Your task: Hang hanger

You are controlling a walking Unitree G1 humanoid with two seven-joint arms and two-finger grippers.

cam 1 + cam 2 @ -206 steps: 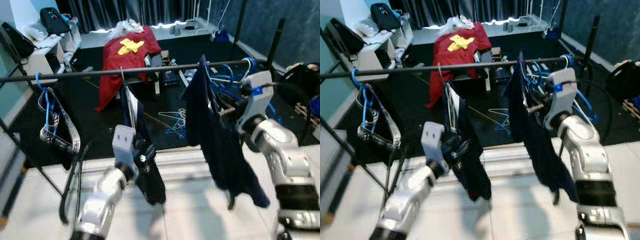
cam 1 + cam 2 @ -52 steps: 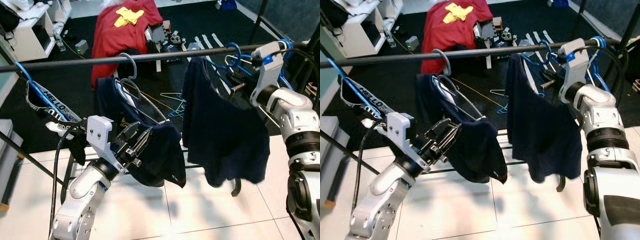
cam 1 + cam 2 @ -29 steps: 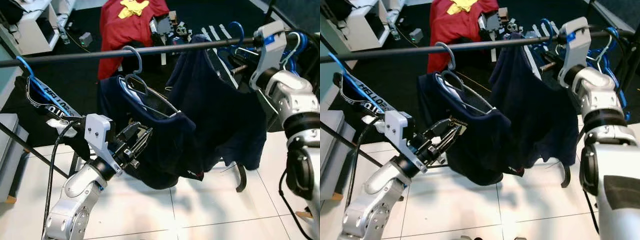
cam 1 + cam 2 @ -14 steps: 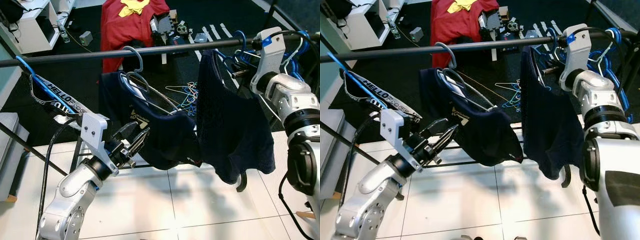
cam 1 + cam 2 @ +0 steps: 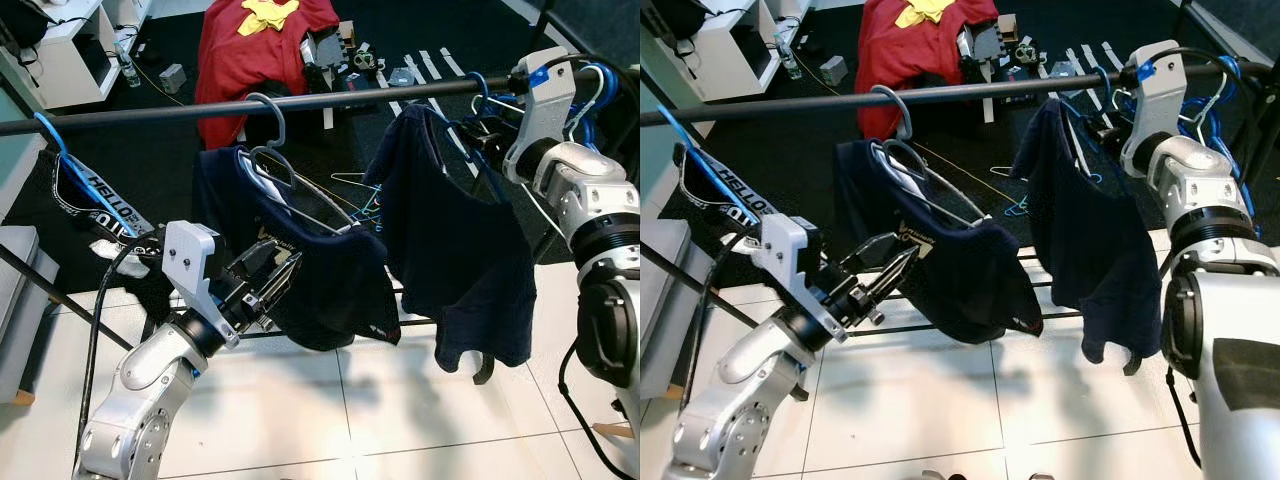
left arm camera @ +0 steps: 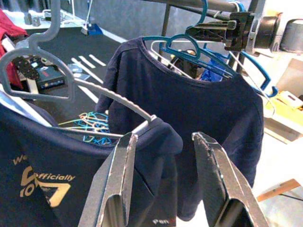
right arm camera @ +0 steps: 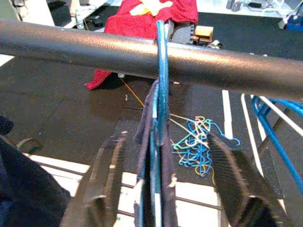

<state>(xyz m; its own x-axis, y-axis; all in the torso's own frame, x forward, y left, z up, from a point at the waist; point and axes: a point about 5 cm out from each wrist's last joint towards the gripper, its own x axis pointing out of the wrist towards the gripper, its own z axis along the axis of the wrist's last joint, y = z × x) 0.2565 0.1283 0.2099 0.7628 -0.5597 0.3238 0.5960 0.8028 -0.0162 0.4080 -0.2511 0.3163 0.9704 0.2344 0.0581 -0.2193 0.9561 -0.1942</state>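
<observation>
Right-hand navy shirt has swung back toward the grey-hangered shirt since half a second ago.
Blue hanger hooked on rail; right pincer open, straddling it. Left pincer open at grey hanger, gripping nothing.

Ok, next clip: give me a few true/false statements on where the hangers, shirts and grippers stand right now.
1. The grey hanger hooks over the rail. True.
2. The left gripper is shut on the shirt. False: its fingers are apart, at the dark shirt's edge.
3. The blue hanger hangs on the rail, between the right gripper's open fingers. True.
4. The red cloth hangs on the rail. False: it is draped behind, beyond the rail.
</observation>
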